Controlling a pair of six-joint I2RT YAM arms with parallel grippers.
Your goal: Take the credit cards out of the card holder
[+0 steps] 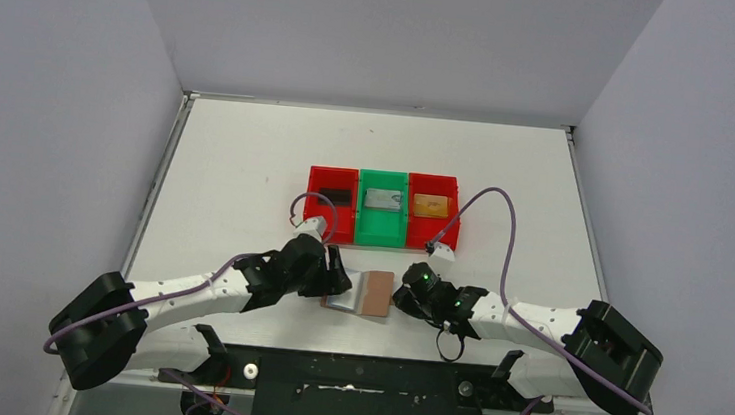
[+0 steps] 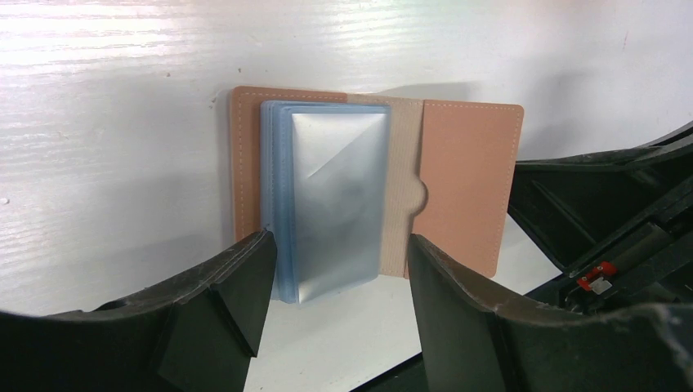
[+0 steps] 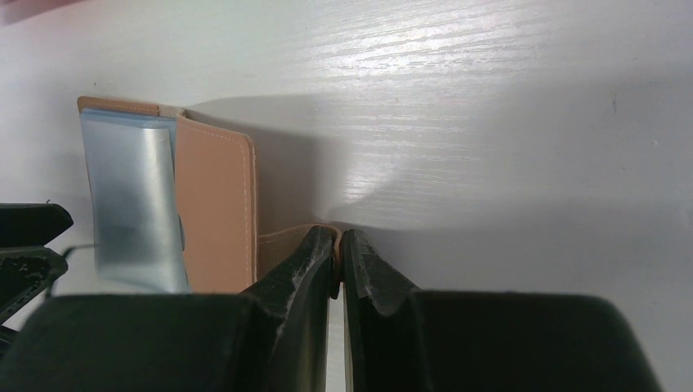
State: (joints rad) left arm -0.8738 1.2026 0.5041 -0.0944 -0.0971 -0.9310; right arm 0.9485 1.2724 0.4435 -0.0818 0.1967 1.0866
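Wallet (image 2: pixel 470 184): tan-brown leather w/ pale stitching at edges; inner pockets (image 2: pixel 335 204) pale blue, silvery sheen. Table (image 1: pixel 246 177): white, faint wood grain. Left bin (image 1: pixel 329 232) red w/ black card (image 1: pixel 338 196); middle bin (image 1: pixel 379 233) green w/ silver-grey card (image 1: pixel 382 200); right bin (image 1: pixel 436 182) red w/ gold-orange card (image 1: pixel 431 205).

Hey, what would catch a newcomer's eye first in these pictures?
Three bright bins, red, green, red, sit in a central row, one card in each. In front lies an open tan wallet: the right gripper pinches its cover's edge, the left gripper gapes at its pale blue sleeves.
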